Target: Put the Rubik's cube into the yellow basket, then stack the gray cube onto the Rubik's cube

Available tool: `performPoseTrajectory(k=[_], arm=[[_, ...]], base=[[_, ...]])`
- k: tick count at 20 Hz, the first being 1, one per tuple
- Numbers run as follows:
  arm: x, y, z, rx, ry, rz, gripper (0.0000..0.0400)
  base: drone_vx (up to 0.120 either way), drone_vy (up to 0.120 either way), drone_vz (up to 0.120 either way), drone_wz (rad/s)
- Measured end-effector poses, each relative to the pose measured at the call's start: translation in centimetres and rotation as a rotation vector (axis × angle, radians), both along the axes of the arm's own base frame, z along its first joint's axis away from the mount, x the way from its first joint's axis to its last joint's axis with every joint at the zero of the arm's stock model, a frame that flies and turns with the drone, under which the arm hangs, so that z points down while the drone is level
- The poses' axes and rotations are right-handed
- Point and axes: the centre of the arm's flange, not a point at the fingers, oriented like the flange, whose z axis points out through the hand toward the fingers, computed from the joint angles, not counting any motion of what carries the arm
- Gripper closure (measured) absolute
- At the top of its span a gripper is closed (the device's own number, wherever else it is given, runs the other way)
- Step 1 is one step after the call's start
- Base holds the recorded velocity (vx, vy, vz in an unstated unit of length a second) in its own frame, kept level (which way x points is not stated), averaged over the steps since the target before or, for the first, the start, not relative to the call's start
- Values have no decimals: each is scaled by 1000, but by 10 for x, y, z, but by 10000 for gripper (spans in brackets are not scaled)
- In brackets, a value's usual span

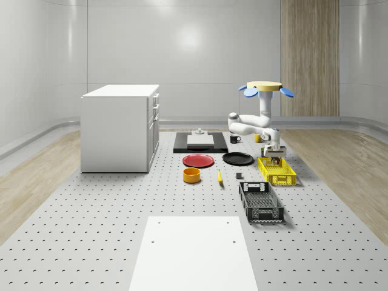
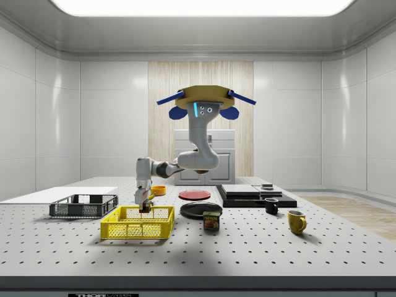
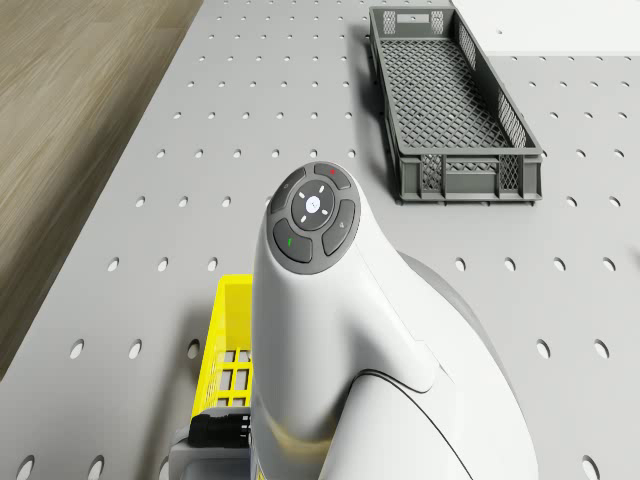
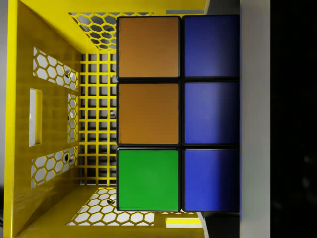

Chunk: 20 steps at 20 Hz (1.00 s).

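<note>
The Rubik's cube (image 4: pixel 178 114), showing orange, green and blue tiles, hangs well above the mesh floor of the yellow basket (image 4: pixel 54 59). My gripper (image 2: pixel 144 209) is shut on it, still above the basket's (image 2: pixel 137 230) rim, and a pale finger (image 4: pixel 255 119) lies along the cube's side. In the whole-scene view the gripper (image 1: pixel 274 157) sits at the far end of the yellow basket (image 1: pixel 279 176). The drone (image 1: pixel 264 88) hovers high up beyond that end of the basket. A small grey block (image 1: pixel 199 131) rests on the table beside the yellow basket.
A dark grey crate (image 1: pixel 260 202) lies just in front of the basket. A black plate (image 1: pixel 237 159), red plate (image 1: pixel 198 160) and orange bowl (image 1: pixel 191 175) lie toward the whole-scene view's left. A tin (image 2: pixel 211 221), two mugs (image 2: pixel 296 221) and a white cabinet (image 1: pixel 120 127) also stand about.
</note>
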Motion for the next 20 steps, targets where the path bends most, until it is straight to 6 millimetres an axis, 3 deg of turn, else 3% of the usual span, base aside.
performPoseTrajectory(k=[17, 20], arm=[[0, 0, 62, 0, 0, 0, 75], [0, 0, 67, -2, 1, 3, 25]], base=[[0, 0, 0, 0], [0, 0, 0, 0]])
